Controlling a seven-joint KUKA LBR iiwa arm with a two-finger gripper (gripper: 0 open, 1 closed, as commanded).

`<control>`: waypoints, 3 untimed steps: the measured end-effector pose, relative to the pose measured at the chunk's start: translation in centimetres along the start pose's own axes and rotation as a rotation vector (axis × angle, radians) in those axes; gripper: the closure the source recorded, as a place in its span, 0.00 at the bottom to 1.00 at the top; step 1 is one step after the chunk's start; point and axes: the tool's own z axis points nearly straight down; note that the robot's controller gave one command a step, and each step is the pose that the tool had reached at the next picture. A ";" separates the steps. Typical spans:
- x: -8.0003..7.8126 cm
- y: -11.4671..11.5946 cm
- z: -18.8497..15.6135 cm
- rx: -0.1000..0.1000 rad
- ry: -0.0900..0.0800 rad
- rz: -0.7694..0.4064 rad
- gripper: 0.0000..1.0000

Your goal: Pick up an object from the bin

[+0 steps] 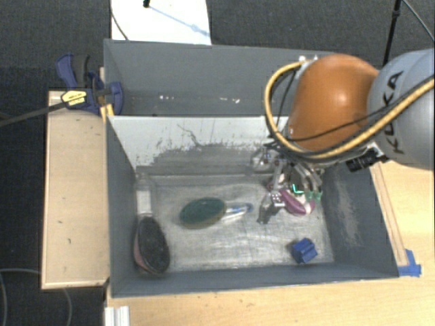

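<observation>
My gripper (270,201) hangs low over the right middle of the bin floor, partly under the arm's orange cover. A pink-purple thing with a green bit (298,204) sits close against its right side; I cannot tell whether it is gripped or lying on the floor. Just left of the gripper lies a dark green oval thing (201,211) with a clear handle (236,212) pointing toward the gripper. A small blue block (304,250) rests on the floor in front of the gripper, near the bin's front right corner.
A dark oval brush-like thing (151,245) lies in the front left corner against the left wall. The arm and its cables cover the back right of the bin.
</observation>
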 end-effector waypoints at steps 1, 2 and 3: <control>-4.6 0.8 10.0 0.000 -0.002 -0.180 0.00; -4.3 1.5 14.9 0.000 -0.004 -0.350 0.00; -4.7 1.7 15.3 0.001 -0.009 -0.365 0.00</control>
